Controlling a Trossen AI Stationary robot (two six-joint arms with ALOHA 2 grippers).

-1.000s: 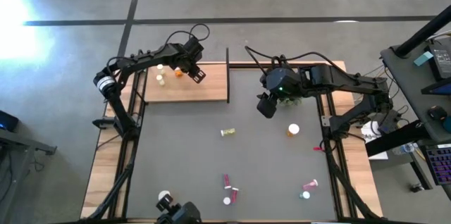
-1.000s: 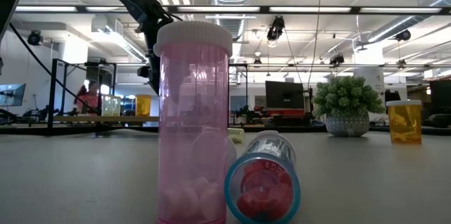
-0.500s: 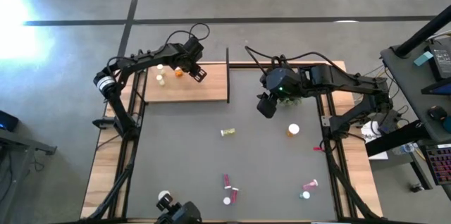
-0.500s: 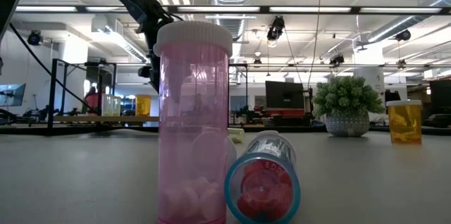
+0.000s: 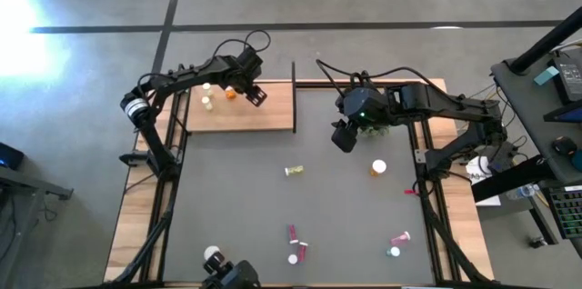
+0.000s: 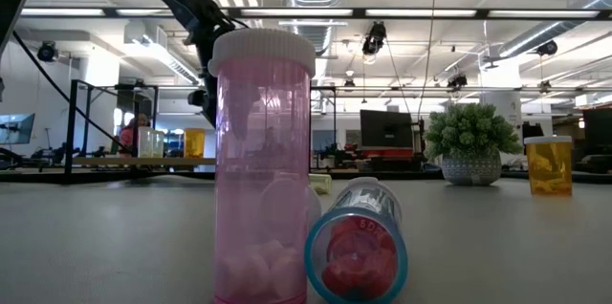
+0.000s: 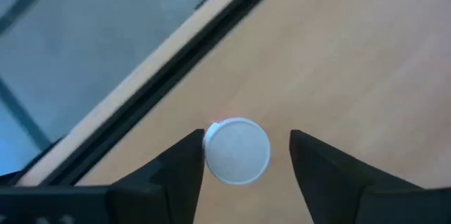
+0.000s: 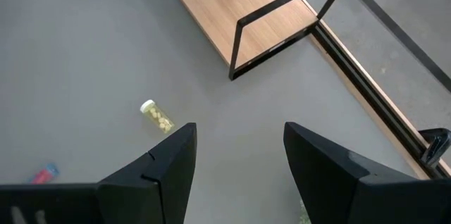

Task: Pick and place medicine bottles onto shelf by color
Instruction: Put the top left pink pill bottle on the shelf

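1. An orange bottle stands on the shelf, near the far edge, and two white-capped bottles stand just beside it.
2. The left gripper hangs over a pinkish bottle. Its fingers are now apart with a gap at each side of the white cap; a second ago they were almost shut.
3. In the high view the arm and the bottles are in the same places as before.
4. The right gripper hovers over the grey mat near the plant, fingers wide and empty, unchanged.
5. Other bottles lie on the mat: a yellowish one, an orange one, pink ones.
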